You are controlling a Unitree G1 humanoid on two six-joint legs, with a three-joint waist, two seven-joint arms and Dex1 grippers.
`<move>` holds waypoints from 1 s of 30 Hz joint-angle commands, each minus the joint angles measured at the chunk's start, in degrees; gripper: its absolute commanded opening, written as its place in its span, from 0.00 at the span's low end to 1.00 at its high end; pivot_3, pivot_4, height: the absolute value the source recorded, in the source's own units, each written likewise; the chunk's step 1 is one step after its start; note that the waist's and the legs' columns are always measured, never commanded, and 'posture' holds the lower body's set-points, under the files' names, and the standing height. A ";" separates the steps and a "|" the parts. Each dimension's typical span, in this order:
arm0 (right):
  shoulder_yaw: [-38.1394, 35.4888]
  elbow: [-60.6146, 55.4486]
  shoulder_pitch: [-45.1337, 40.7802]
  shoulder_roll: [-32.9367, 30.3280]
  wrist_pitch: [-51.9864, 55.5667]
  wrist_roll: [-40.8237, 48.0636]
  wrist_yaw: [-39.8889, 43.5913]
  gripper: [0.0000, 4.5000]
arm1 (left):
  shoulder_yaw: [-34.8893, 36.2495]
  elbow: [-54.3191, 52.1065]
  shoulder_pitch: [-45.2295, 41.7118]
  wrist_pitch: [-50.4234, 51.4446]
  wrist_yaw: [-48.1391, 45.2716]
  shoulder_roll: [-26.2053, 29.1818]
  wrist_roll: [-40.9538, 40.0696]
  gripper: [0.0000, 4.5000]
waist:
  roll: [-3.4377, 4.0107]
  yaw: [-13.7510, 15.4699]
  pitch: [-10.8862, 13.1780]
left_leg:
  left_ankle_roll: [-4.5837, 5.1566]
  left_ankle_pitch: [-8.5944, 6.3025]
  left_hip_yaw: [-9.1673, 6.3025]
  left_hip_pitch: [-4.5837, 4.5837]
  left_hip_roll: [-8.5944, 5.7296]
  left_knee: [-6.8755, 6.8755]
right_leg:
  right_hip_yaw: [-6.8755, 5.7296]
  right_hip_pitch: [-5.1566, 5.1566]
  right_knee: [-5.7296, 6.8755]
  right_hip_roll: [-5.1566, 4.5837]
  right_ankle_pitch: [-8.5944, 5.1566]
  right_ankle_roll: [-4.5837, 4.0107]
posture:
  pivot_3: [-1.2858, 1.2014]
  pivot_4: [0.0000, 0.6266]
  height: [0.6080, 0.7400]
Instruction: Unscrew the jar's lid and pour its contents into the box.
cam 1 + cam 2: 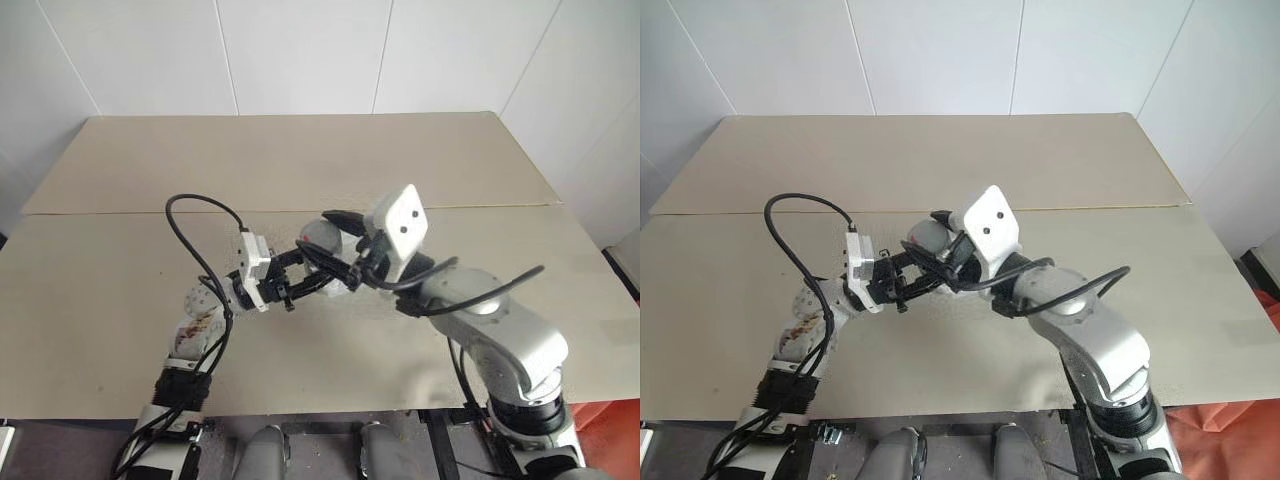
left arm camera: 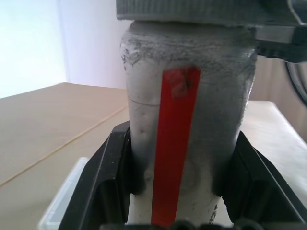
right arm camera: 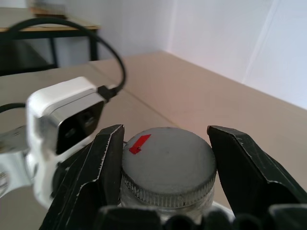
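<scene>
White wall panels rise behind a pale beige table [image 1: 300, 160] whose top is made of two boards meeting at a seam across its width. From the head views, both arms meet above the near board, close to the seam. The left gripper [image 1: 310, 283] points toward the robot's right and the right gripper [image 1: 930, 245] reaches in from the other side, the two crowded together around a small grey-topped object, the jar [image 1: 925, 238], held off the surface. A black cable loops up over the left wrist.

Along the left wrist view, the jar fills the middle, its cloudy wall marked with a vertical red stripe; the two black fingers [image 2: 108, 177] press against its lower sides, clamped tight on it. Beige boards with the seam stretch behind, and a corner of the translucent white box [image 2: 64, 201] lies on the table just below the gripper.

Through the right wrist view, the grey ribbed lid [image 3: 168, 165], bearing a small red mark, sits on the jar between the right fingers [image 3: 103, 167]; one touches its edge, the other stands just beside it, so a firm grip cannot be told. Another table stands far behind.
</scene>
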 commanded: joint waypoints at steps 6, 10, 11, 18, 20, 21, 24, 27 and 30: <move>-8.86 10.35 -4.97 -9.31 -2.93 13.20 22.33 0.60 | 1.29 -4.52 -2.59 3.31 -10.71 3.76 -7.49 0.47 | 0.01 -0.07 0.01 | 0.00 0.00 0.01 0.03 0.03 -0.01 | -0.01 0.02 0.00 0.02 0.00 0.00 | 0.52 0.24 1.00; -8.09 17.70 -8.56 -12.15 -5.59 15.12 32.97 0.60 | 0.88 -4.69 -3.09 3.62 -12.76 3.53 -8.26 0.47 | 0.03 -0.04 0.02 | 0.01 0.00 0.02 0.02 0.04 0.00 | -0.02 0.03 -0.04 0.03 0.00 0.00 | 0.52 0.24 1.00; -7.95 19.64 -9.69 -12.27 -6.01 15.46 35.14 0.60 | 0.71 -4.68 -3.14 3.50 -12.89 3.34 -8.22 0.47 | 0.03 -0.04 0.03 | 0.01 0.00 0.02 0.01 0.03 -0.01 | -0.01 0.03 -0.03 0.02 0.00 0.00 | 0.52 0.24 1.00; -6.48 25.99 -14.44 -10.92 -9.50 13.07 40.10 0.60 | -0.63 -4.70 -2.61 2.49 -11.91 1.03 -7.36 0.47 | 0.03 0.02 0.03 | 0.01 0.00 0.01 0.00 0.03 0.00 | -0.02 0.02 -0.03 0.02 0.00 0.01 | 0.52 0.24 1.00; -6.30 25.70 -14.73 -10.13 -10.24 13.09 40.18 0.60 | -1.10 -4.98 -1.91 2.28 -11.74 0.32 -7.03 0.47 | 0.04 0.07 0.03 | 0.01 0.00 0.01 -0.01 0.03 0.00 | -0.01 0.01 -0.03 0.01 -0.01 0.01 | 0.52 0.24 1.00; -6.27 25.47 -14.81 -9.76 -10.43 13.20 40.08 0.60 | -1.26 -5.12 -1.62 2.27 -11.69 0.06 -6.95 0.47 | 0.04 0.08 0.03 | 0.00 0.00 0.01 -0.01 0.03 0.00 | -0.02 0.01 -0.03 0.01 0.00 0.01 | 0.52 0.24 1.00; -5.86 24.77 -14.90 -9.18 -11.21 12.74 40.16 0.60 | -1.48 -5.76 -1.18 2.90 -11.26 -0.77 -7.26 0.47 | 0.04 0.09 0.03 | 0.00 0.00 0.02 -0.01 0.02 0.00 | -0.01 0.01 -0.02 0.00 0.00 0.01 | 0.52 0.24 1.00; -5.60 24.82 -14.85 -9.53 -12.11 11.46 40.28 0.60 | -1.39 -5.73 -1.38 3.08 -11.08 -1.11 -7.23 0.47 | 0.04 0.13 0.03 | 0.00 0.00 0.01 -0.01 0.02 0.00 | -0.02 0.01 0.00 0.00 0.00 0.01 | 0.52 0.24 1.00; -6.73 24.60 -14.66 -9.27 -13.11 11.28 39.64 0.60 | -1.33 -4.94 -1.62 2.46 -11.29 -1.40 -6.86 0.47 | 0.04 0.13 0.03 | 0.00 0.00 0.01 0.00 0.02 0.01 | -0.02 0.01 0.01 0.00 0.00 0.01 | 0.52 0.24 1.00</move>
